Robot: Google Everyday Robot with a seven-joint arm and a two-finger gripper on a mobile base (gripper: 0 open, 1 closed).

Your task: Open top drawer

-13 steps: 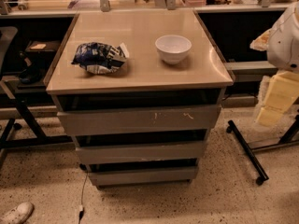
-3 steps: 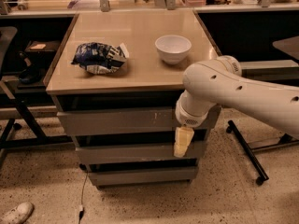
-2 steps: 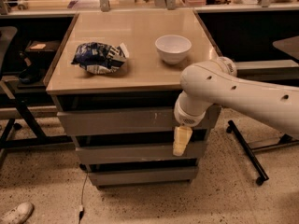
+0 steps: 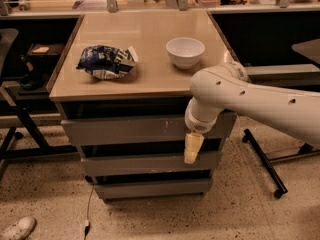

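The top drawer [image 4: 125,130] sits shut just under the front edge of the desk [image 4: 150,44], its long axis running left to right along that edge. The gripper [image 4: 192,149] hangs pointing down in front of the drawer's right part, near the desk's front right corner (open or closed, I cannot tell). Its tip is level with the gap under the panel, so the lower lip lies just above and behind it.

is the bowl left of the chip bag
No, the bowl sits right of the chip bag on the cabinet top, while the claw hangs by the right end of the top drawer.
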